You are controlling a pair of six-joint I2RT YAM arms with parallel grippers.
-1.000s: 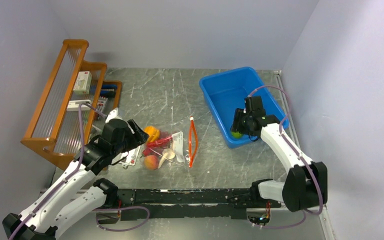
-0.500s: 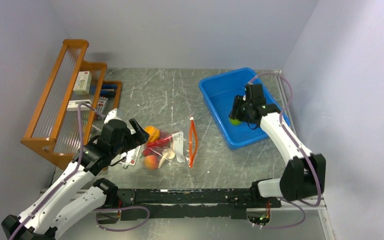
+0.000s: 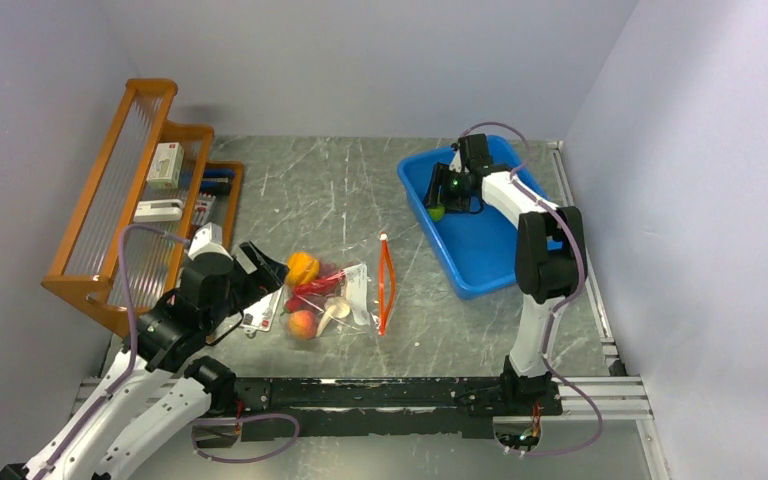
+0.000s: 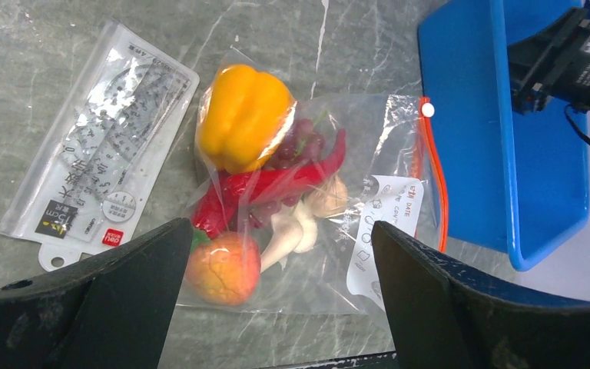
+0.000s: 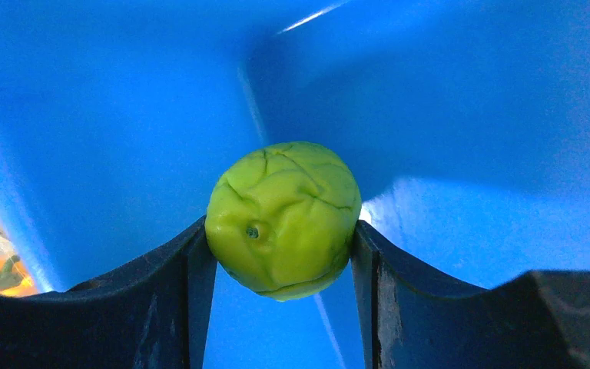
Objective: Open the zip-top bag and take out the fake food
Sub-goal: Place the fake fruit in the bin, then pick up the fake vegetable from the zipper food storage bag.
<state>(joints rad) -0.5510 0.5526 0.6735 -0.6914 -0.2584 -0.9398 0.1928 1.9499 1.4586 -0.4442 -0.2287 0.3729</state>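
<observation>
My left gripper, lower left in the top view, hangs spread wide and empty over the zip-top bag at centre. Its zip strip looks parted. Inside the bag lie the pepper, peach, chillies and more. At upper right, my right gripper pinches the lime inside the blue bin. I judge we're mid-emptying: next I should let the lime go, then return for another piece.

The zip-top bag lies on the tabletop, a card packet at its left, perhaps touching, a bin right, a rack far left.
</observation>
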